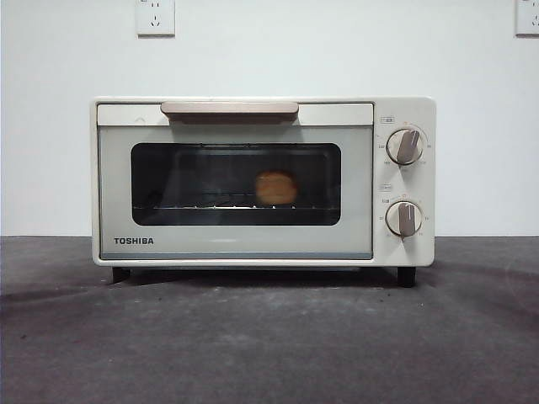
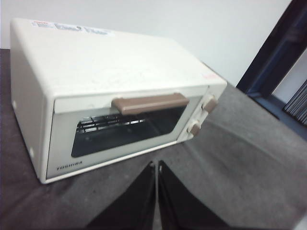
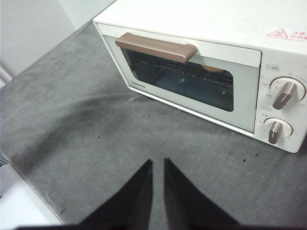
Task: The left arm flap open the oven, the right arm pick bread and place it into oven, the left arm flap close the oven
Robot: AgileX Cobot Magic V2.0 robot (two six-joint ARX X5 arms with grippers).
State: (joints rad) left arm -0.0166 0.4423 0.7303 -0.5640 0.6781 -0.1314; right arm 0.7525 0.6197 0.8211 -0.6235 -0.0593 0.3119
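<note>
The cream-white TOSHIBA oven (image 1: 253, 244) stands on the dark table with its door shut and its beige-brown handle (image 1: 229, 109) at the top. The golden bread (image 1: 276, 188) sits on the wire rack inside, seen through the dark glass. The oven also shows in the left wrist view (image 2: 96, 62) and the right wrist view (image 3: 201, 28). My left gripper (image 2: 157, 165) is shut and empty, held back above the table in front of the oven. My right gripper (image 3: 158, 163) has its jaws nearly together, empty, also back from the oven. Neither arm shows in the front view.
Two round knobs (image 1: 405, 146) sit on the oven's right panel. The grey table surface (image 1: 269, 345) stretches in front of the oven. White wall sockets (image 1: 155, 17) hang on the wall behind. The table's edge (image 3: 29, 191) shows in the right wrist view.
</note>
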